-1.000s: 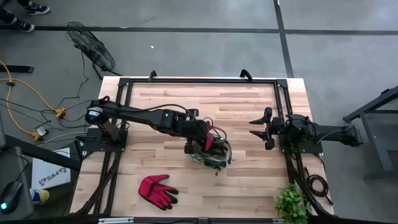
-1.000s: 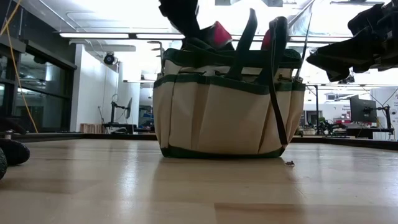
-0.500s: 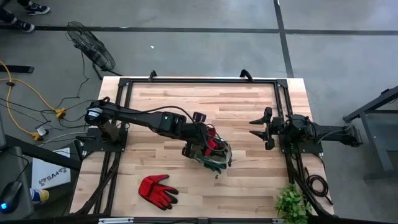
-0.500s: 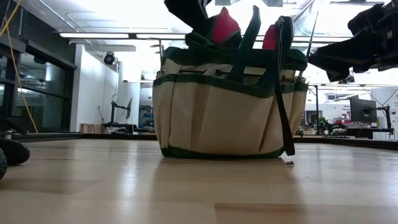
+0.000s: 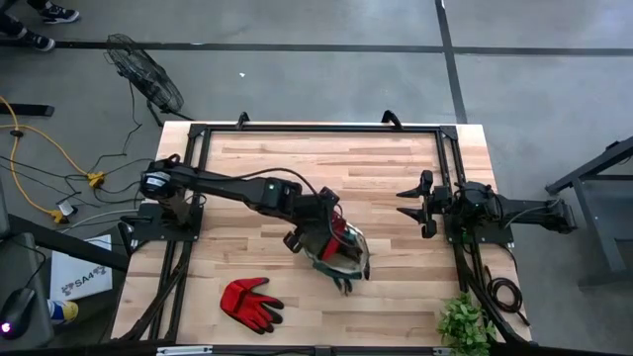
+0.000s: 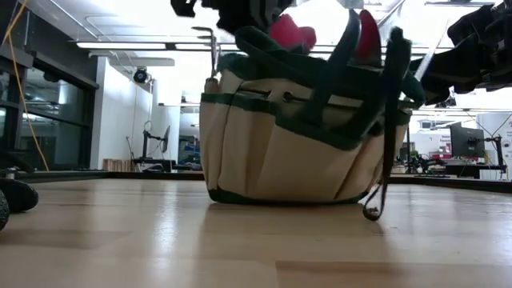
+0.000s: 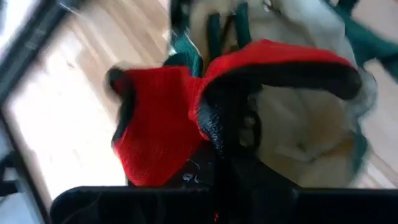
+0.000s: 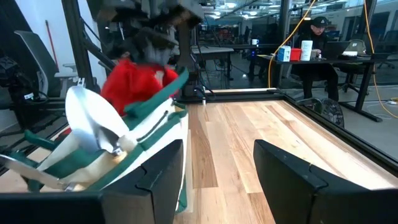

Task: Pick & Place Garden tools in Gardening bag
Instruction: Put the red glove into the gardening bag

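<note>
Stuffing the black-and-red glove [image 7: 186,118] into the gardening bag [image 6: 296,136], the left gripper [image 5: 318,233] pinches it tight; the red glove [image 5: 250,303] waits nearby, right gripper [image 5: 419,205] part open, idle.

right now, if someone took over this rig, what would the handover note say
Left gripper: shut on the black-and-red glove, pushing it into the top of the gardening bag, which is tipping sideways under it.
Right gripper: open, empty, parked at the table's right edge.
Done: a silver trowel already stands in the bag.
Left: release this glove inside the bag, then fetch the red glove lying on the table nearer the front edge. No other tools show on the table.
</note>
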`<state>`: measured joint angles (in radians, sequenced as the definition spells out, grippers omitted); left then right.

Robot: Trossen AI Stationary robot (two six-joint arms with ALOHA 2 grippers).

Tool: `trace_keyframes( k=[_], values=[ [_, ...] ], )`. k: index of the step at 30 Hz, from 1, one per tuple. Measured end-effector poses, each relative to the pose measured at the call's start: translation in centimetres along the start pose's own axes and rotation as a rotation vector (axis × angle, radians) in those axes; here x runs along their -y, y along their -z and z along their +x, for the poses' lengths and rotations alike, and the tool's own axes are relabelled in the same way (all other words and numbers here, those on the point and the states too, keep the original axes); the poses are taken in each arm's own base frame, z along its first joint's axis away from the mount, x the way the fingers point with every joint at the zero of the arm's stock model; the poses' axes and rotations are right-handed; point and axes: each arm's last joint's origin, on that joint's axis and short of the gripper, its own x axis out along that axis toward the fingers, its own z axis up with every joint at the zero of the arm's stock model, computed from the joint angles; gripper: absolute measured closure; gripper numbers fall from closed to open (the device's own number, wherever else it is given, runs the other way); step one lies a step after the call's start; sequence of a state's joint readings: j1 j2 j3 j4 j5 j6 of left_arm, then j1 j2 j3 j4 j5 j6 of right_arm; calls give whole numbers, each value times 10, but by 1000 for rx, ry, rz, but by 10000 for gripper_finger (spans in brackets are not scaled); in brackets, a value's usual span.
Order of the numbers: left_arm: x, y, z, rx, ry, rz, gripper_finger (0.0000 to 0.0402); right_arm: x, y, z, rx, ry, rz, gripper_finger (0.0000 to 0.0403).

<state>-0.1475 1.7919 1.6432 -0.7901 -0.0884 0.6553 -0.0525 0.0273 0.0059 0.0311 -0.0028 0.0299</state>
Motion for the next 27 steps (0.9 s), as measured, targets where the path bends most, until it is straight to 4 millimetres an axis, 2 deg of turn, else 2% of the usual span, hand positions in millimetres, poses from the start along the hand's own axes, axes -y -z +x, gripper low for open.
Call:
trace_keyframes(
  k=[5, 17, 27],
  values=[
    [-9, 8, 6, -17, 4, -19, 401, 0, 0, 0, -1, 0, 0, 214],
    [-38, 43, 14, -160, -53, -192, 401, 0, 0, 0, -1, 0, 0, 214],
    [-41, 46, 14, -162, -66, -202, 401, 0, 0, 0, -1, 0, 0, 214]
  ],
)
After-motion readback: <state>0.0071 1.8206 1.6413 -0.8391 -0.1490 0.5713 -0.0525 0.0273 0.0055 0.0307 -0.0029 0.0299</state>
